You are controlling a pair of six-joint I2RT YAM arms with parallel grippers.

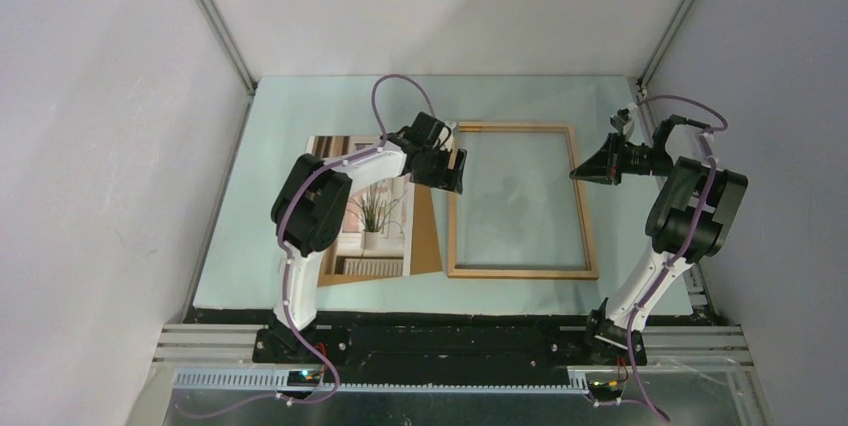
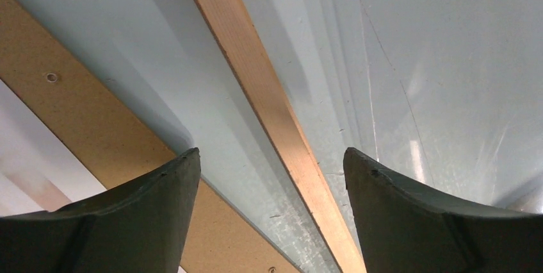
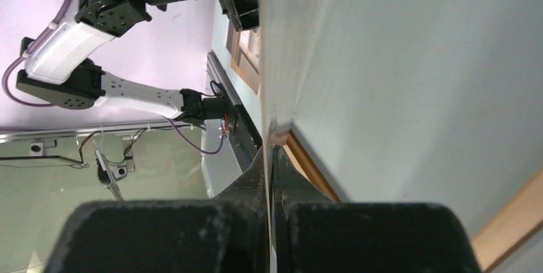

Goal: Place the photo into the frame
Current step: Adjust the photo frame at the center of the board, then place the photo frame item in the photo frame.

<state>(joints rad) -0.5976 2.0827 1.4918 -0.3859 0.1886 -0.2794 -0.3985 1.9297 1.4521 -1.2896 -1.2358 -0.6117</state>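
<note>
- Down at the near edge of the table [image 1: 250, 291], both arm bases sit bolted side by side, the left arm reaching up the left side and the right arm up the right.
- Just past them lies the photo [image 1: 375, 214], face up with the potted plant showing. It is outside the frame, to its left, and partly under the left arm.
- Under the photo is the brown backing board [image 1: 428, 238], which peeks out along the photo's right side and near edge.
- Right beside the board is the frame [image 1: 522, 272], flat on the table with a glossy sheen inside its rails.
- Further up, the left tool [image 1: 448, 174] hangs over the frame's left rail near the far corner. It is released, and its wrist view shows the dark fingers [image 2: 160, 202] spread wide with the wooden rail running between them and nothing held.
- Across at the frame's right rail, the right tool [image 1: 578, 174] points in from the side, clenched tight, tips well above the wood.
- Its wrist view shows a thin pale edge running out from the seam between the fingers; I cannot tell whether it is pinched.
</note>
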